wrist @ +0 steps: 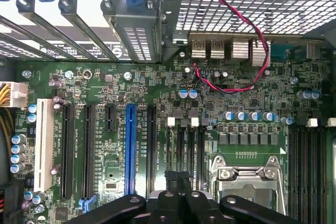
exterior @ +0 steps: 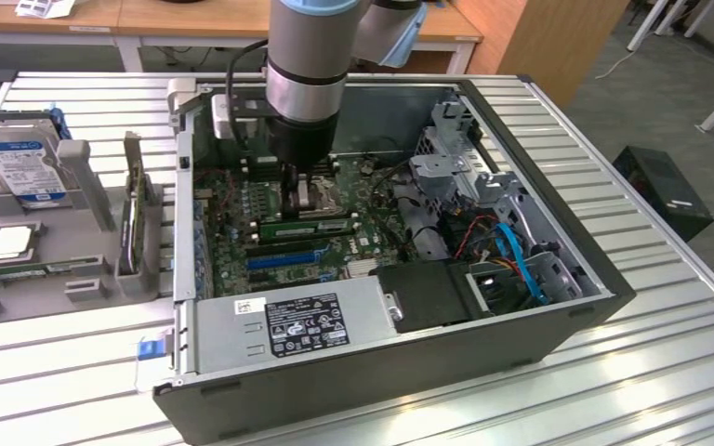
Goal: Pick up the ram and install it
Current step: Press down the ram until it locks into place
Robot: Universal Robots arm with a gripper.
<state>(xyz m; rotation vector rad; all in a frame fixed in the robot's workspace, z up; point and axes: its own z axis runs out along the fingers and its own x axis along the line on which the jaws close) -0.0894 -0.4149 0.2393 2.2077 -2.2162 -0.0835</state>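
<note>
Exterior view: the arm reaches down into the open computer case [exterior: 543,321] on the slatted desk [exterior: 654,390], its end effector [exterior: 305,190] low over the motherboard [exterior: 227,237], centre of frame. A ram stick [exterior: 308,225], long and green, stands on edge just below the end effector, apparently seated in a slot; whether it is latched I cannot tell. The end effector's tips are hard to make out there.

Wrist view: the end effector [wrist: 178,182] shows at bottom centre, fingers [wrist: 170,178] pressed together, nothing visible between them. Beyond it are the processor socket [wrist: 247,174], the blue slot [wrist: 129,148] and empty memory slots [wrist: 307,161] at right.

Judgement: the stick looks placed in the board and the end effector carries nothing, so the insertion seems done. More parts stand in the grey rack [exterior: 78,204] at left.
</note>
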